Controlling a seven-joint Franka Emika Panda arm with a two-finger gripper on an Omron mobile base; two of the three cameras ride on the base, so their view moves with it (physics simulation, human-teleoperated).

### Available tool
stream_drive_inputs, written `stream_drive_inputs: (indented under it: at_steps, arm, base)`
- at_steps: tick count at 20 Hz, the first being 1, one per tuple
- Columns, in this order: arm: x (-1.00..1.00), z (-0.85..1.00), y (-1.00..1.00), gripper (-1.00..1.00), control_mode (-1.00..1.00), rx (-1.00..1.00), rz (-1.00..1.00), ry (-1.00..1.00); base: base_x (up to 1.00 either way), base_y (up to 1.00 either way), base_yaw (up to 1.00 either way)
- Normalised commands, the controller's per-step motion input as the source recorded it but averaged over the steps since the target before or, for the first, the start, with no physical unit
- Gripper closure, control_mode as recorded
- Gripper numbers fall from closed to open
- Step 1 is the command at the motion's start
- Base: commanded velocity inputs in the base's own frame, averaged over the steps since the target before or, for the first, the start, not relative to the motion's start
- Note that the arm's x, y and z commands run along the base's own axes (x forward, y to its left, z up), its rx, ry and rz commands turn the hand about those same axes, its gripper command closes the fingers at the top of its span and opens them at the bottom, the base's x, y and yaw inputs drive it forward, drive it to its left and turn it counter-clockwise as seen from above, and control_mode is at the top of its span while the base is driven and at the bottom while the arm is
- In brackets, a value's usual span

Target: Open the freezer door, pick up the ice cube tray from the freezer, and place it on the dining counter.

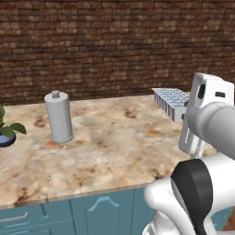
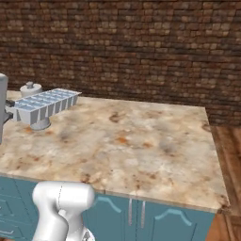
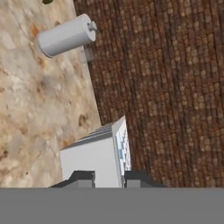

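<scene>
Marbled beige-and-brown stone forms the dining counter, a wide table with teal cabinet fronts, set before a dark brick wall. The white robot arm holds the ice cube tray in the air above the table's surface.

From the left base view, the tray juts out from behind the arm's white wrist, its pale blue cells facing up, over the right part of the table. A grey cylindrical canister with a small knob on top stands upright on the table well to the left, and a leafy plant in a blue pot sits at the far left edge.

From the right base view, the tray appears at the left, reaching toward the brick wall, with the canister partly hidden behind it. Most of the table's right side is visible here, ending at a wooden floor.

The hand view looks along the end effector, whose two dark fingertips pinch the near end of the tray between them. The canister appears beyond, lying sideways because the camera is rolled.
</scene>
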Motion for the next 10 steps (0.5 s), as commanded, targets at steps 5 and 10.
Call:
stream_drive_inputs:
  at_steps: [5,10]
  arm:
    - [0.0,0.0,0.0,1.0,1.0,0.0,0.0,0.0]
    - [0.0,0.0,0.0,1.0,1.0,0.0,0.0,0.0]
  base:
    - [0.39,-0.3,0.12]
    - [0.32,-0.15,0.06]
